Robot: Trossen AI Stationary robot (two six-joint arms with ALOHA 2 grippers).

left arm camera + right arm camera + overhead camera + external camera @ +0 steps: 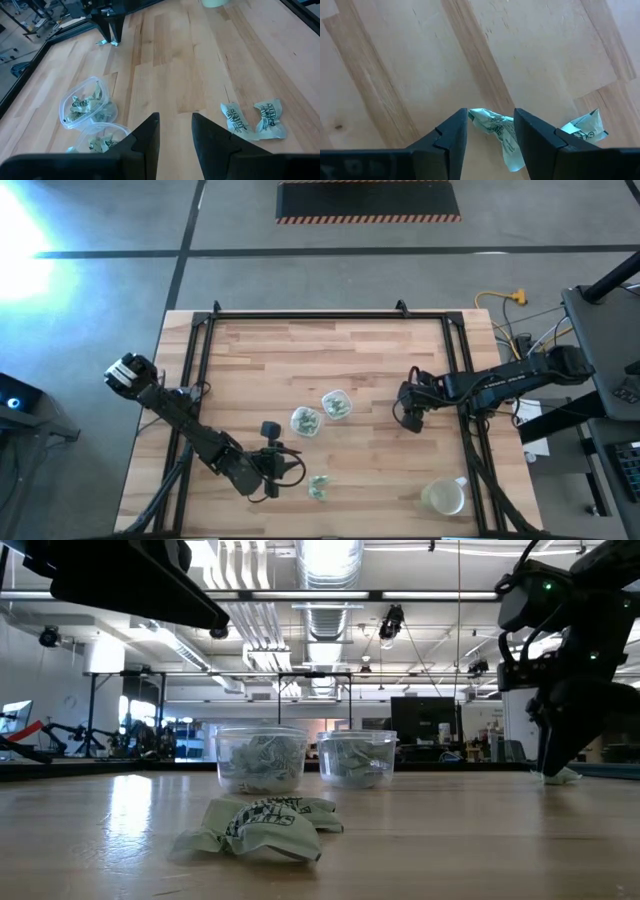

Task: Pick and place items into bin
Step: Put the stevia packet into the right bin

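Right wrist view: 1 pale green-and-white wrapper [496, 131] lying on the counter [420, 60] between the released right jaws [490, 131], a 2nd wrapper [584, 126] just beside. Left jaws [175, 135] also parted, hovering; 2 loose wrappers [252, 120] near 1 side, 2 clear tubs [82, 102] of wrappers opposite.

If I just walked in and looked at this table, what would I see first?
Probably the two clear tubs stuffed with green-and-white wrappers, side by side mid-table. Next, the right pincer, pointing down at the tabletop with a wrapper between its fingers. Then the left pincer near the front edge, open, with two loose wrappers lying beside it.
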